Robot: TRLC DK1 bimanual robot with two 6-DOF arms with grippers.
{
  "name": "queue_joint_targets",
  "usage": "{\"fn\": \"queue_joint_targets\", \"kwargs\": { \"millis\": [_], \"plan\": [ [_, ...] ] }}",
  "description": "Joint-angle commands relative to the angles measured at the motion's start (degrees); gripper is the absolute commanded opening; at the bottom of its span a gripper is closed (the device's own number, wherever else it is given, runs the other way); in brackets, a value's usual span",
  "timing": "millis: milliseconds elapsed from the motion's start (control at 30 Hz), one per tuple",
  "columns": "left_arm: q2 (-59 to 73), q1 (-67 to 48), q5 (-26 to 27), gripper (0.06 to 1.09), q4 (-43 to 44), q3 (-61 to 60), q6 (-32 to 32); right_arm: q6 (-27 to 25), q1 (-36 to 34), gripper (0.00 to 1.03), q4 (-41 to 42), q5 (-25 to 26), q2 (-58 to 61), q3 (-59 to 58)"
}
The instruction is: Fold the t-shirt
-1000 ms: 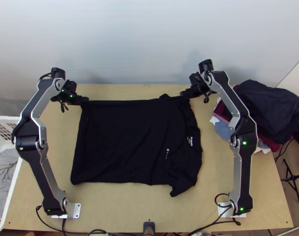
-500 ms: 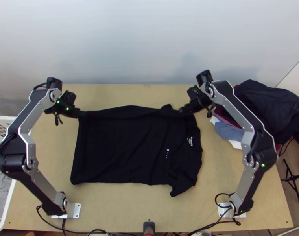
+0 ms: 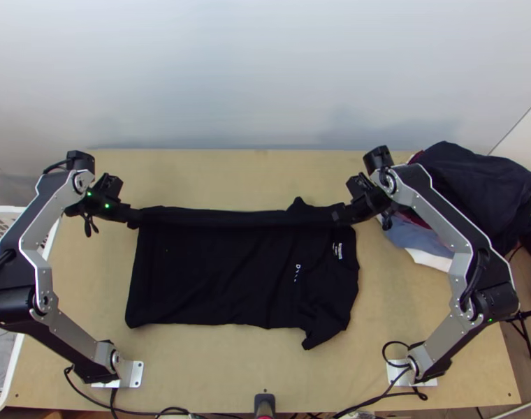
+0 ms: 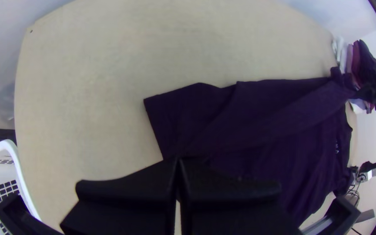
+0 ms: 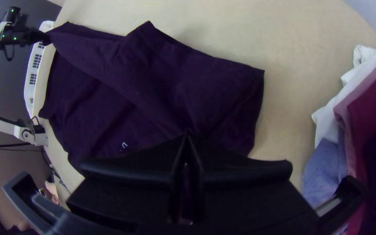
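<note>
Pinching the shirt (image 3: 230,279), my left gripper (image 3: 136,218) and right gripper (image 3: 340,215) are closed on its far side, at separate spots; it lies mid-counter (image 3: 223,373). A pale wall (image 3: 265,84) stands beyond. The basket (image 3: 15,353) at left is cut off; my right arm (image 3: 444,220) partly hides the clothes pile (image 3: 475,181). Black on black, the exact pinches are hard to make out.

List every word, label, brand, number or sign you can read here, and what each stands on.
No text is clear enough to quote.
White chest print on the black t-shirt: too small to read.
White neckline print on the same t-shirt: also too small.
</note>
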Motion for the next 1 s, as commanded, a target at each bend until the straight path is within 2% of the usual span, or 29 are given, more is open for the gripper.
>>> {"fn": "queue_joint_targets", "kwargs": {
  "millis": [0,267,467,500,567,633,667,700,733,800,833,867,967],
  "plan": [
    [-0.82,-0.98,0.15,0.1,-0.2,-4.03,0.83,-0.64,-0.57,0.03,3.67,2.41,0.31,-7.39],
    [-1.26,-4.67,-0.03,0.1,1.65,-9.83,1.0,0.16,2.33,0.03,7.71,2.68,1.54,-10.38],
    [0.68,-5.73,-0.2,0.1,2.88,-9.83,0.74,-0.02,2.77,0.03,8.42,2.68,5.41,-9.06],
    [0.77,-5.64,-0.2,0.14,2.96,-9.74,0.65,-0.11,2.77,0.08,8.5,2.68,5.59,-8.98],
    [0.59,-5.38,-0.2,0.37,2.96,-9.48,0.21,-0.02,2.6,0.21,8.42,2.59,5.59,-8.8],
    [0.06,-4.85,-0.2,0.6,2.7,-9.21,0.04,-0.02,2.51,0.4,7.62,2.59,4.97,-8.71],
    [-0.11,-4.59,-0.12,0.73,2.44,-8.95,-0.05,-0.11,2.51,0.5,7.01,2.59,4.62,-8.54],
    [-0.29,-4.41,-0.2,0.98,2.44,-8.69,0.04,-0.2,2.51,0.61,6.39,2.59,4.0,-8.36],
    [-0.64,-4.15,-0.2,1.05,2.35,-8.6,0.21,-0.37,2.51,0.73,5.52,2.59,3.21,-8.18],
    [-1.26,-3.01,-0.2,1.05,2.17,-7.63,0.56,-1.51,2.51,0.92,3.85,2.59,1.37,-7.83],
    [-1.52,-2.21,-0.2,1.05,1.38,-6.75,0.83,-2.13,2.51,0.96,3.05,2.68,0.4,-7.75],
    [-1.7,-1.34,-0.2,1.05,0.24,-5.61,1.18,-2.66,2.51,0.99,2.35,2.68,-0.74,-7.75],
    [-2.57,1.04,-0.2,1.05,-3.1,-2.8,3.64,-3.62,2.16,0.99,1.12,2.68,-4.52,-8.27]
  ]
}}
